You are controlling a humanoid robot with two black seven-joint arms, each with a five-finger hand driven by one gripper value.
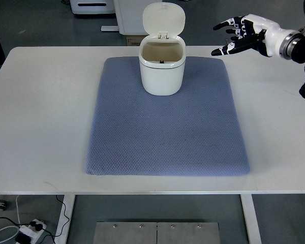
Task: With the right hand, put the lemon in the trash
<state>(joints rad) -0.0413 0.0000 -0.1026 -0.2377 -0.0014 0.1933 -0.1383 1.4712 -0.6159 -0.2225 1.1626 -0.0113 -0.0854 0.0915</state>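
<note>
- At the upper right of the top view, the fingers (233, 34) of the right hand (242, 34) are seen spread and loosely curved, with nothing held between them; the black tips point toward the picture's left.
- Behind them, the white palm and metal wrist are carried in from the right edge, above the far right corner of the worktop (40, 101).
- No lemon can be made out anywhere: none in the hand, none on the blue mat (168, 137), none on the bare worktop. What shows of the bin's inside looks pale and bare, and the bottom cannot be fully checked from this angle.
- The white trash bin (162, 68) is stood on the far edge of the mat, its flip lid (164, 19) raised upright behind the opening.
- The bin lies to the hand's left and slightly nearer the robot, well apart from the fingertips, with no object between them. With the fruit unseen, its long axis cannot be told.
- The right hand is the only one in view and therefore the nearer to the bin; no left arm is shown.
- Judged from this, either the drop is already made or the lemon is out of view; a sideways reach leftward would bring the hand over the open mouth.
</note>
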